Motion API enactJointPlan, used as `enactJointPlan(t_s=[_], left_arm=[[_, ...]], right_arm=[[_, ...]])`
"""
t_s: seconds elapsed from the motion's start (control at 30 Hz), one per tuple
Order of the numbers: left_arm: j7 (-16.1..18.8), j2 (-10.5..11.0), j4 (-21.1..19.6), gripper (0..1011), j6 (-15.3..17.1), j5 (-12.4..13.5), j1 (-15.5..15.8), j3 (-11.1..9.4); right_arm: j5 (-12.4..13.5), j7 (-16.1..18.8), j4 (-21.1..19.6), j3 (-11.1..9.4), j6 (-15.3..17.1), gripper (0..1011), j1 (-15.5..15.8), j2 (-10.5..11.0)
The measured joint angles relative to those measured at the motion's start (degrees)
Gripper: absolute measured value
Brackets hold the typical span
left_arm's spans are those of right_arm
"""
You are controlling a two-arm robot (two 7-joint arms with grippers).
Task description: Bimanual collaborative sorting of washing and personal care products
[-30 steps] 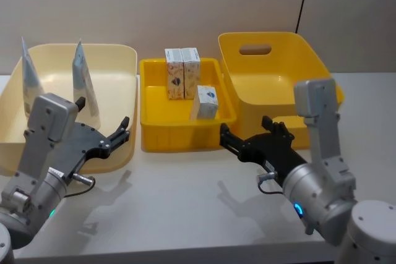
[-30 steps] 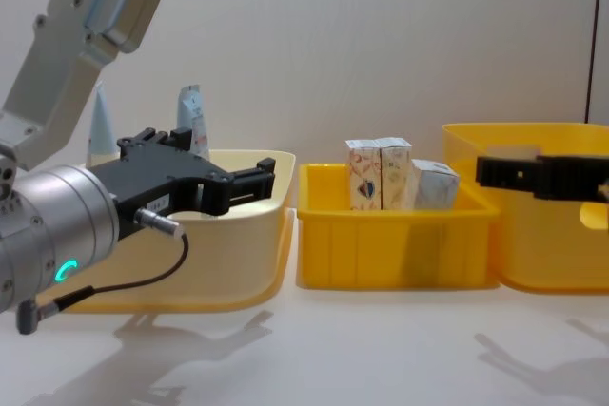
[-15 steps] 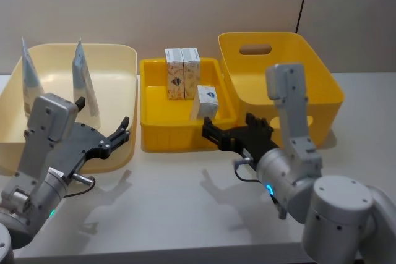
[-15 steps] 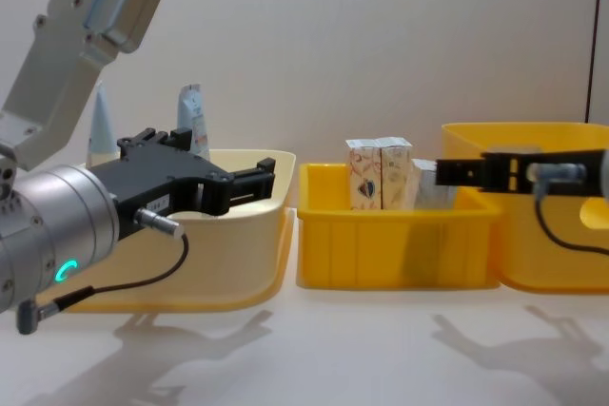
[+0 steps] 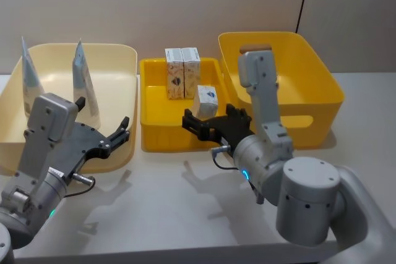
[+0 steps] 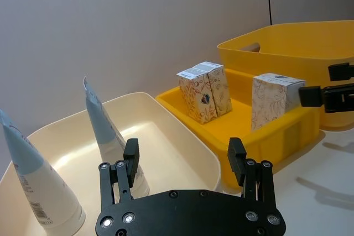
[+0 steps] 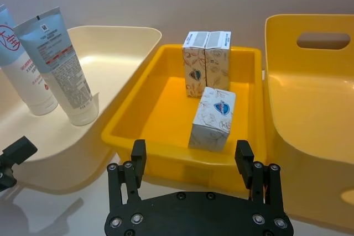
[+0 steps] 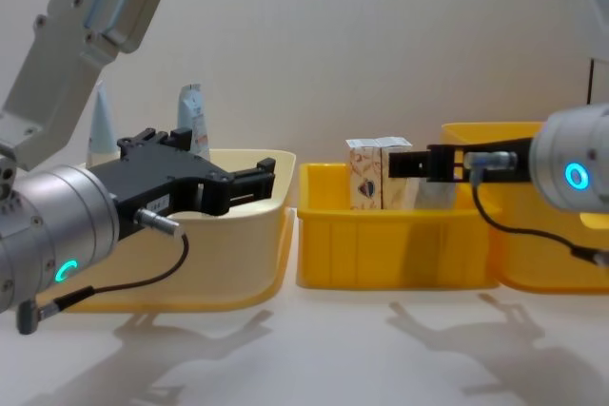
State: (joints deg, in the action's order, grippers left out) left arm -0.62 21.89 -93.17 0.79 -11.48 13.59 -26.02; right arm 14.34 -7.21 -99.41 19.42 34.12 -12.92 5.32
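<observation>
Two pale blue-white squeeze tubes [image 5: 27, 82] [image 5: 83, 83] stand cap-down in the cream bin [image 5: 119, 55]. Two patterned cartons [image 5: 182, 73] stand side by side at the back of the small yellow tray [image 5: 154, 135]. A pale grey-blue carton [image 5: 206, 101] stands nearer its front. My right gripper [image 5: 209, 117] hovers open at the tray's front rim, level with that carton and apart from it [image 7: 213, 119]. Over the front right corner of the cream bin, my left gripper [image 5: 103, 113] is open and holds nothing.
A large yellow bin [image 5: 312, 72] with a handle slot stands right of the tray. The grey table top [image 5: 161, 202] lies bare in front of the bins. A wall runs close behind them.
My right arm has swung left, from in front of the large yellow bin to the small tray's front rim near the grey-blue carton. The left arm has stayed still.
</observation>
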Motion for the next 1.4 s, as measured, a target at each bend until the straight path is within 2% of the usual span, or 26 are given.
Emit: enactJointPlan(t_s=[0.2,0.57,1.4], left_arm=[[0.0,0.0,0.0,999,0.0,0.0,0.0,0.0],[0.0,0.0,0.0,1000,0.0,0.0,0.0,0.0],[0.0,0.0,0.0,1000,0.0,0.0,0.0,0.0]], right_arm=[[-1.1,0.0,2.7,0.9,0.1,1001,-2.2,-1.0],[-2.4,-1.5,6.2,1.0,0.7,1001,-4.6,-2.9],[-3.0,-3.1,11.3,-1.6,2.0,1001,-7.7,-5.8]])
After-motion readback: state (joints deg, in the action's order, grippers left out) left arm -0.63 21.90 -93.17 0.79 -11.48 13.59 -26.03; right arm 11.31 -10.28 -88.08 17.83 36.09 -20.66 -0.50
